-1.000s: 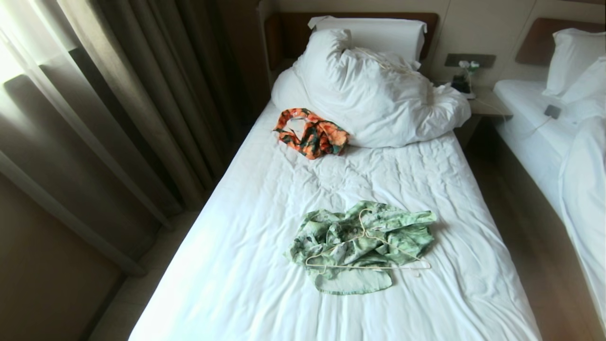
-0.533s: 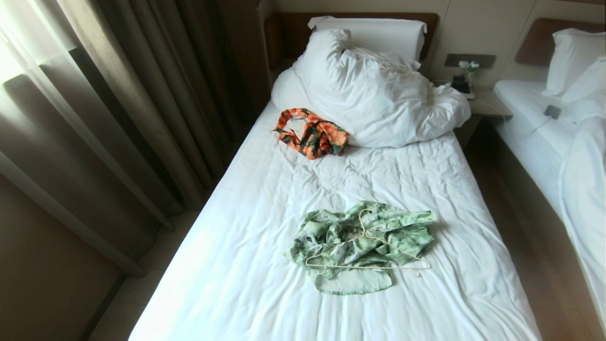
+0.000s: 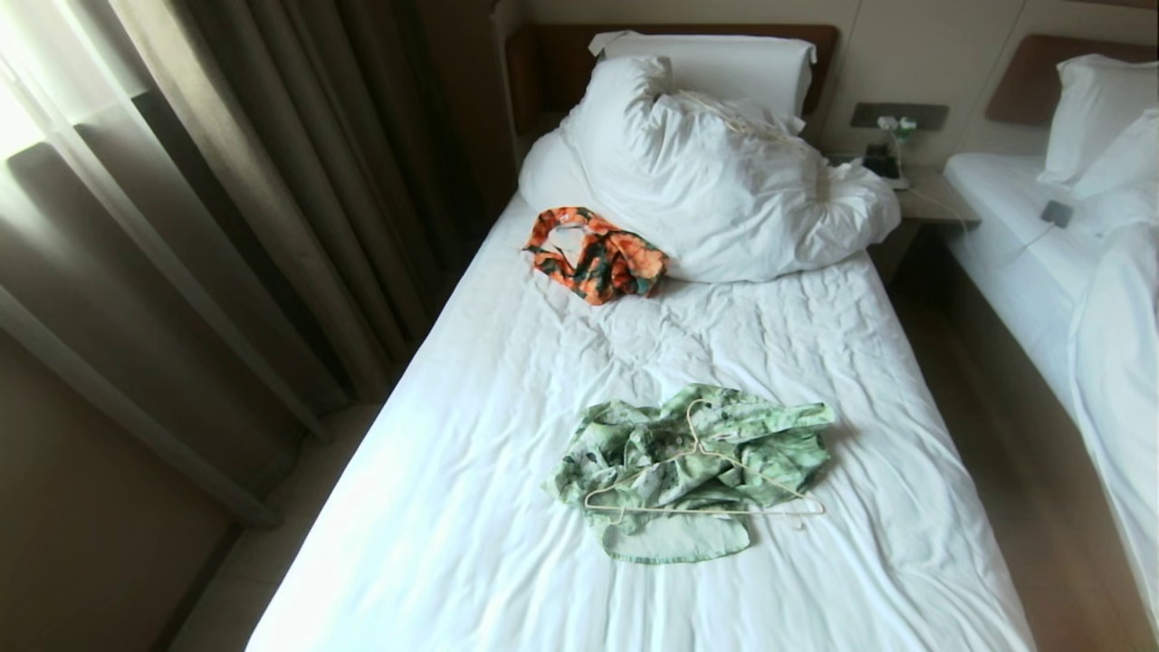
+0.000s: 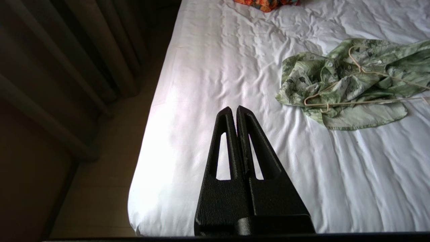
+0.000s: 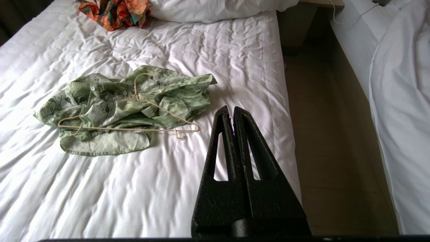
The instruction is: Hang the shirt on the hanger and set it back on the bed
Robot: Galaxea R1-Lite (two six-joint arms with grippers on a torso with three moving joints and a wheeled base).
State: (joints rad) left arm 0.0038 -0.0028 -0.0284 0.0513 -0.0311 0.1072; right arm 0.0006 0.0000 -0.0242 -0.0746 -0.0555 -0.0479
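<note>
White sheets on the bed [image 3: 507, 435] carry the crumpled pale-green shirt [image 5: 114, 101] with the hanger [image 5: 131, 127] lying loose on top, ahead of and between the clenched, empty left gripper [image 4: 236, 109] and right gripper [image 5: 231, 109], so nothing looks begun; picking the hanger clear seems next.

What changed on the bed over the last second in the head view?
Nothing visibly changed. The crumpled green shirt lies on the bed with the wire hanger resting on top of it, not threaded through, exactly as before. The orange floral garment still sits by the duvet. No pincer appears in the head view, and nothing was taken or released.
</note>
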